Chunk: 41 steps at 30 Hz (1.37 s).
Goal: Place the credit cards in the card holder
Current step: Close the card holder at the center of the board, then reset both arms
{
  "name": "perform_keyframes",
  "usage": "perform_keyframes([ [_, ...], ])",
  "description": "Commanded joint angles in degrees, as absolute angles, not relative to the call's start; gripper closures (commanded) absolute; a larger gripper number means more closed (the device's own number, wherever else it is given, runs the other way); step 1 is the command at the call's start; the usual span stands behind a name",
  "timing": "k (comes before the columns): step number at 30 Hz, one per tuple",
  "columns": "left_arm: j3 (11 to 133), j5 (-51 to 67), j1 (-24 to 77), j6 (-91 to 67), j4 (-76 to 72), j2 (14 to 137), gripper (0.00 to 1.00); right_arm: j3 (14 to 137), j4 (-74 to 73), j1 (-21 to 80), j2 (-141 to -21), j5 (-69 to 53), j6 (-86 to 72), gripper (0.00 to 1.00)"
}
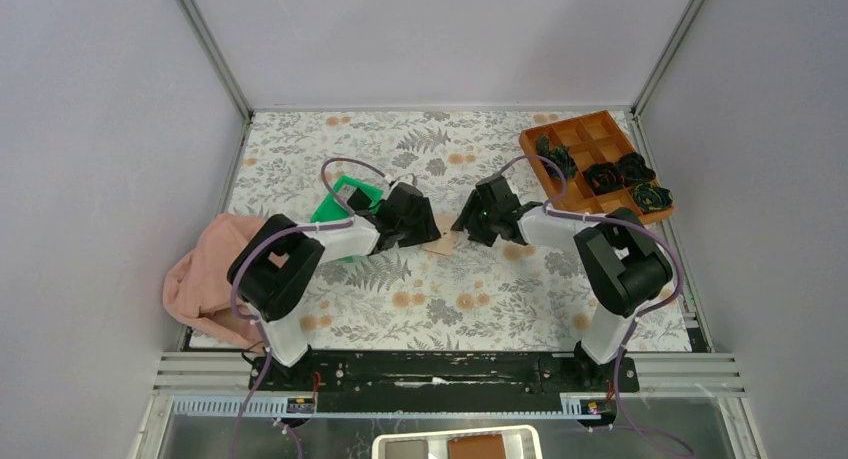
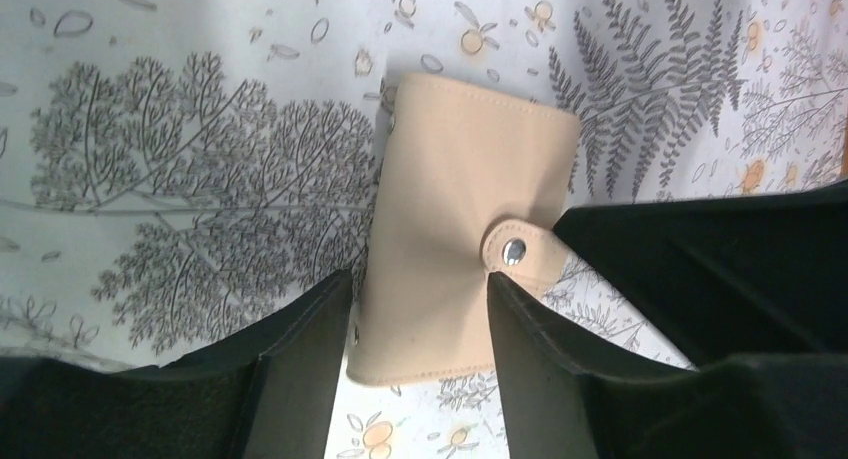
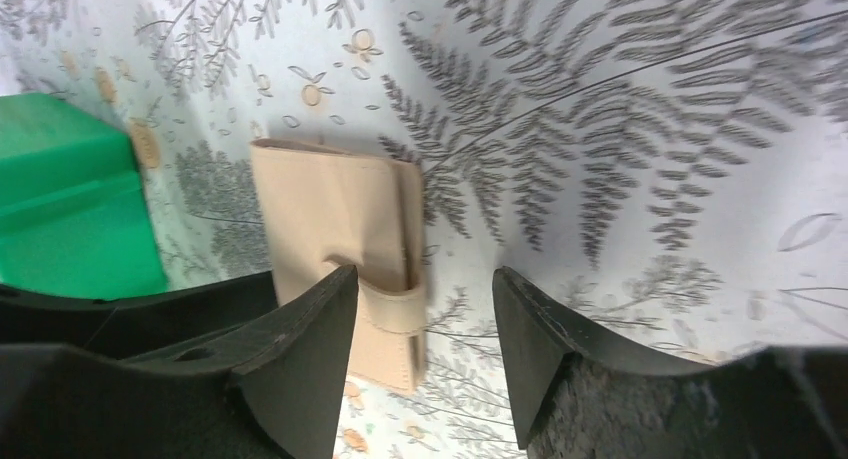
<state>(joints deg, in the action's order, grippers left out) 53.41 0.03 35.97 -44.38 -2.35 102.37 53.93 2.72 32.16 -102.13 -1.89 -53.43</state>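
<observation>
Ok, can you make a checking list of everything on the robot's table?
Surface: floral cloth, flat.
Job's things: card holder closed, tab snapped; credit cards nothing seen.
Clutter: green tray, pink cloth, compartment box holding dark lumps.
Hands: left hand open, straddling the holder; right hand open over its edge.
Cables: purple cables loop over both arms.
Surroundings: grey walls.

Card holder (image 1: pixel 440 245) partly hidden by 2 arms (top view); green tray (image 3: pixel 60 209) cropped
</observation>
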Motion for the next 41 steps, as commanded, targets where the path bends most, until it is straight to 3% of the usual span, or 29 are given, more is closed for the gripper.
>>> perform_keyframes([
  [1, 51.9, -2.5, 36.3, -45.2, 5.2, 99.4, 0.38, 52.0, -9.0, 30.8, -101.8, 5.1, -45.1, 0.39],
  [7, 55.4, -5.9, 36.3, -44.8, 8.9, 95.2, 0.27, 55.6, -11.1, 30.8, -98.2, 5.4, -37.9, 0.37],
  [10, 57.6, -8.3, 36.4, -44.0, 11.0, 92.2, 0.22, 56.6, -11.8, 30.8, -94.2, 6.6, -34.2, 0.31],
  [11, 57.9, -9.1, 36.4, -43.5, 11.0, 90.5, 0.03, 56.6, -11.9, 30.8, -92.5, 7.1, -32.3, 0.28],
  [12, 57.9, -10.0, 36.4, -43.0, 10.9, 88.8, 0.0, 56.5, -11.8, 30.7, -90.9, 7.7, -30.9, 0.09],
  [13, 57.9, -11.2, 36.5, -42.4, 10.8, 87.1, 0.0, 56.1, -11.7, 30.8, -89.2, 8.6, -29.4, 0.0],
  [25, 52.4, -26.3, 36.6, -38.3, 9.5, 68.8, 0.0, 53.1, -16.0, 30.7, -75.3, 21.5, -26.6, 0.01],
  [41, 48.6, -34.5, 36.5, -40.3, 15.7, 62.7, 0.0, 48.0, -16.1, 30.7, -63.7, 26.5, -25.5, 0.01],
])
